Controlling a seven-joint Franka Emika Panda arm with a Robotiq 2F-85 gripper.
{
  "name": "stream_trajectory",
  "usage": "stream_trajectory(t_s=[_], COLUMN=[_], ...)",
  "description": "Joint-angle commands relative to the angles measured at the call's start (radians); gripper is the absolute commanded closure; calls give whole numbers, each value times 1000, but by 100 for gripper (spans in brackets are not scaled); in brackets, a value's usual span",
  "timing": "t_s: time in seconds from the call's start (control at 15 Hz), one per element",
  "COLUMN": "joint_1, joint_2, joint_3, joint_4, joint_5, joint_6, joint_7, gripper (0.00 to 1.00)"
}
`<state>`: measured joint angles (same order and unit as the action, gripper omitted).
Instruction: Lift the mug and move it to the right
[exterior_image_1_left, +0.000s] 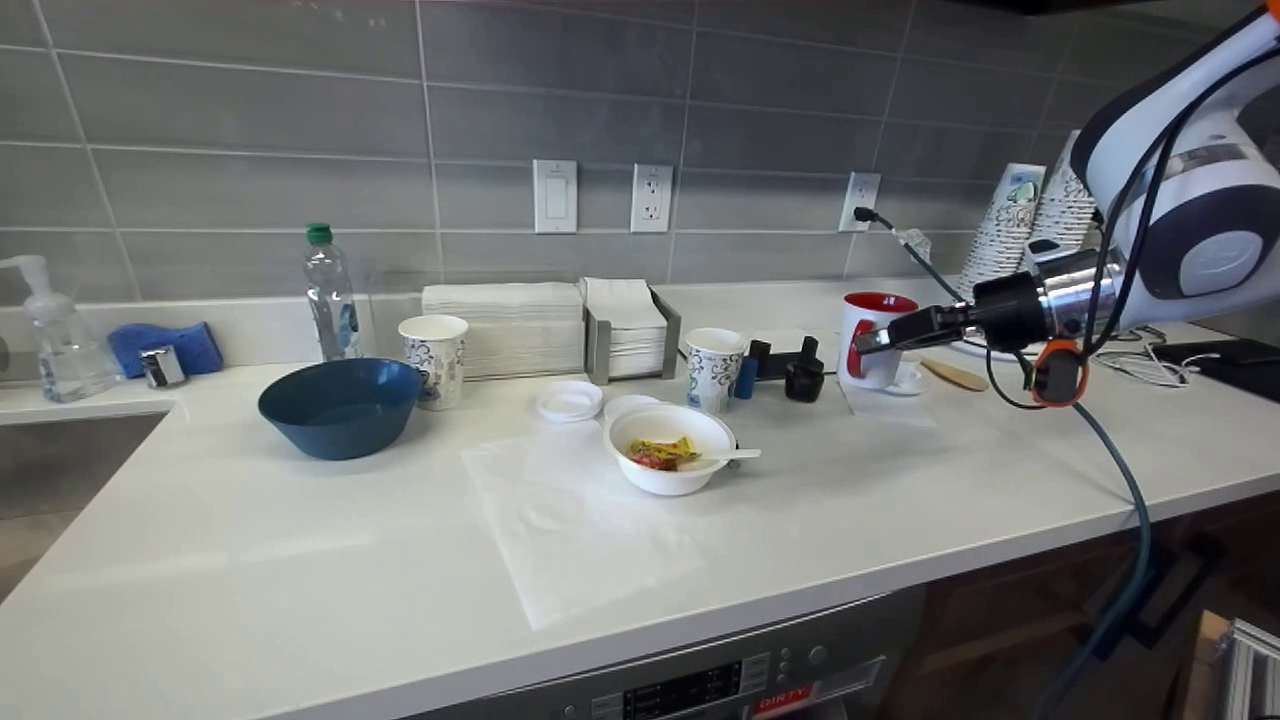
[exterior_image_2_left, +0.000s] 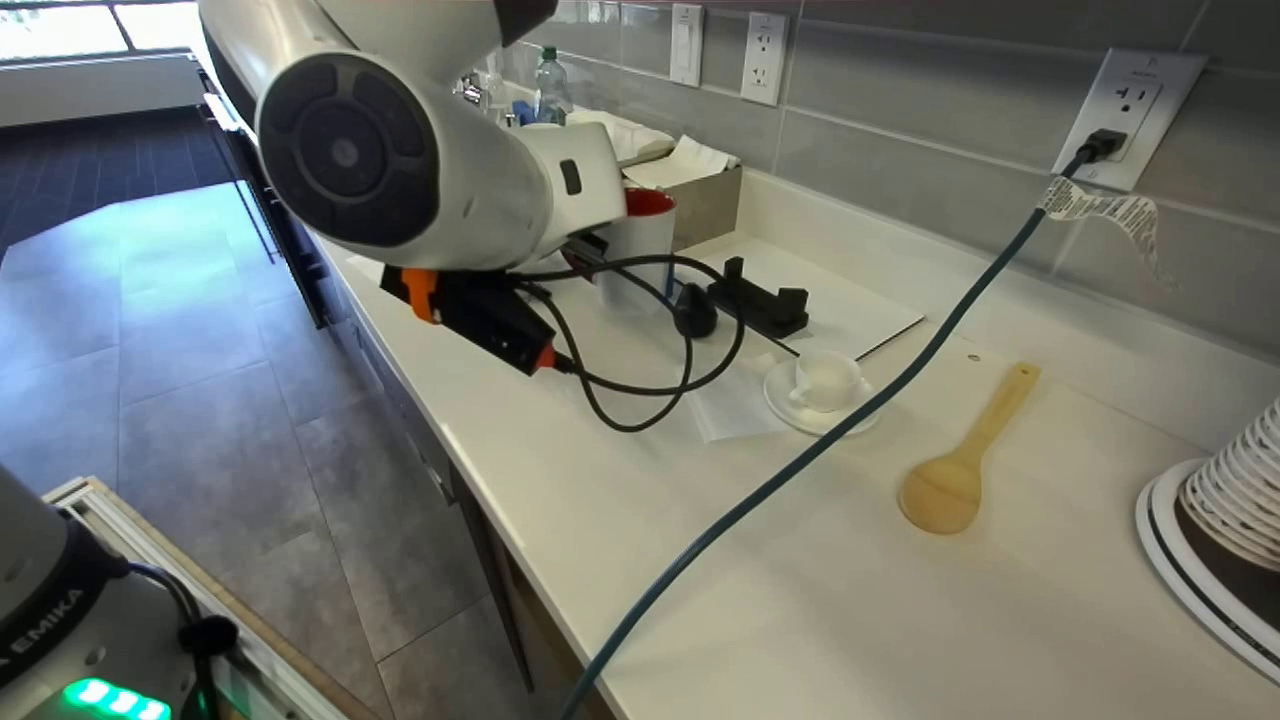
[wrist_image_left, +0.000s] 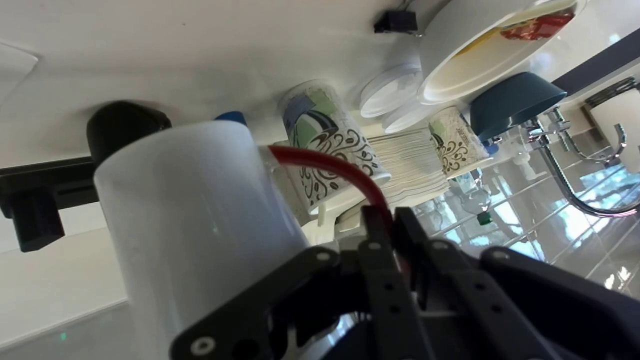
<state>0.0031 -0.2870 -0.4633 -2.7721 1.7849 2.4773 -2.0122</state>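
The mug (exterior_image_1_left: 872, 372) is white outside, with a red inside and a red handle. It also shows in an exterior view (exterior_image_2_left: 640, 238), partly behind the arm, and fills the left of the wrist view (wrist_image_left: 195, 225). My gripper (exterior_image_1_left: 868, 342) is shut on the red handle, and the fingers (wrist_image_left: 391, 220) pinch it in the wrist view. The mug's body is beside the fingers, roughly upright. The mug appears raised off the counter, judging by its base against the black stand. The small white cup (exterior_image_2_left: 828, 380) sits on a saucer nearby.
A black stand (exterior_image_2_left: 765, 305) and a patterned paper cup (exterior_image_1_left: 712, 370) are near the mug. A white bowl with food (exterior_image_1_left: 665, 484) stands before them. A wooden spoon (exterior_image_2_left: 945, 490) lies past the saucer. A blue-green cable (exterior_image_2_left: 800, 460) crosses over the counter.
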Motion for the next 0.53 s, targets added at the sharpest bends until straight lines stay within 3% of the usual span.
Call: stream_trajectory(t_s=[0.0, 0.47], joint_1=[-120, -282], joint_2=[24, 112], joint_3=[110, 136], joint_4=[7, 59], joint_5=[24, 44], joint_6=[-29, -90], joint_7=[-14, -53], gripper=[97, 97])
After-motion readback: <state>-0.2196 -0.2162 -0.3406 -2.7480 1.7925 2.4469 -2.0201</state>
